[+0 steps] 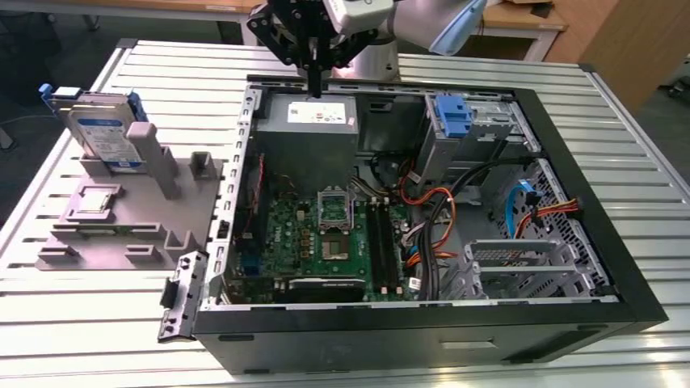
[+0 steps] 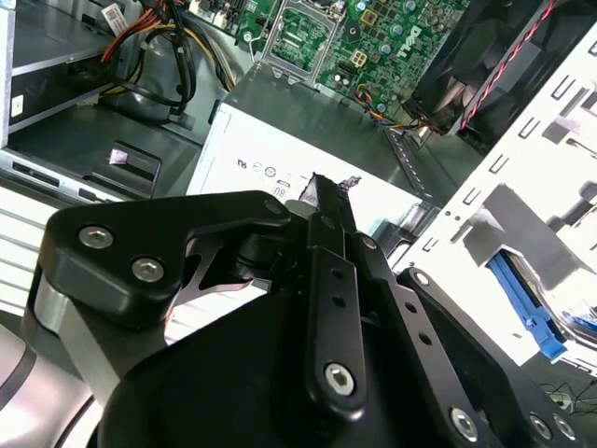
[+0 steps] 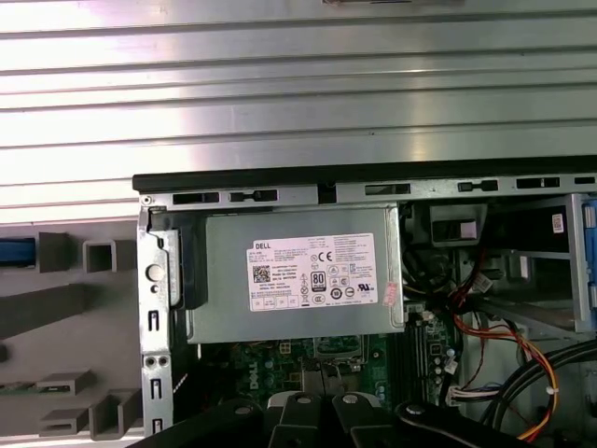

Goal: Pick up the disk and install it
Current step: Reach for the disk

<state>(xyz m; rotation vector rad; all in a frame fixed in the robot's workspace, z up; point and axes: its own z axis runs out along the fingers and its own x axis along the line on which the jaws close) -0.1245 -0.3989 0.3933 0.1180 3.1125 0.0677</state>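
Note:
The disk [image 1: 103,132] is a silver-grey drive with a white-and-blue label and a blue bracket. It stands upright in a grey fixture [image 1: 129,212] at the exterior view's left, outside the open computer case [image 1: 431,319]. My gripper [image 1: 315,87] hangs far from the disk, above the case's back wall and over the grey power-supply box [image 1: 307,121]. Its black fingers point down and are shut with nothing between them. In the second wrist view the gripper [image 2: 320,187] shows its fingers pressed together over the box's white sticker.
Inside the case lie a green motherboard [image 1: 323,234], orange and black cables [image 1: 442,218], a metal bay with a blue latch [image 1: 453,117] and a drive cage [image 1: 518,263]. The power-supply box [image 3: 294,289] sits by the case wall. The slatted metal table [image 1: 97,323] surrounds everything.

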